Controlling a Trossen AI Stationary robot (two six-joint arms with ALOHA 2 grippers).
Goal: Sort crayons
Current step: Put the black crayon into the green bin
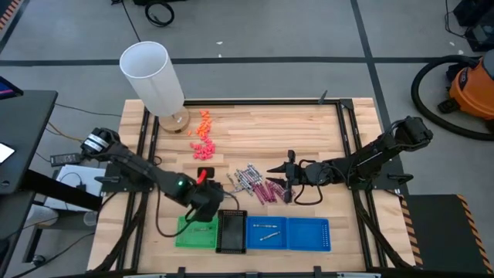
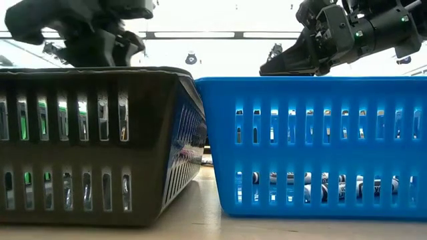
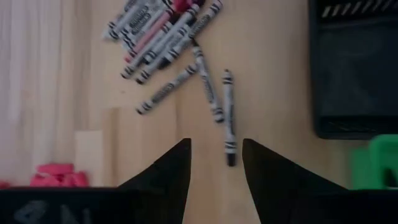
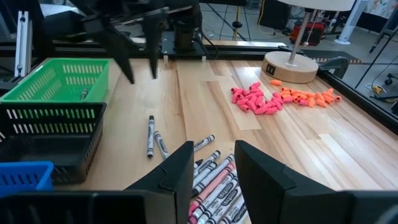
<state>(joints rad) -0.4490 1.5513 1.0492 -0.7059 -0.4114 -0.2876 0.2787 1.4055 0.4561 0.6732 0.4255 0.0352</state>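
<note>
A heap of grey and magenta crayons [image 1: 255,184] lies on the wooden table, behind the trays. My left gripper [image 3: 216,146] hangs open above the table beside the heap's left end, with nothing between its fingers. A few loose grey crayons [image 3: 229,118] lie just ahead of its fingertips. My right gripper [image 4: 213,152] stands open at the heap's right side, pointing toward the table's left, above the nearest crayons [image 4: 214,180]. In the right wrist view, my left gripper [image 4: 140,56] shows farther off, fingers apart.
Along the near edge stand a green tray [image 1: 194,232], a black tray [image 1: 231,230] and two blue trays [image 1: 289,234]; the left blue one holds two grey crayons. Orange and pink lumps [image 1: 203,131] and a white lamp [image 1: 152,77] stand at the far left.
</note>
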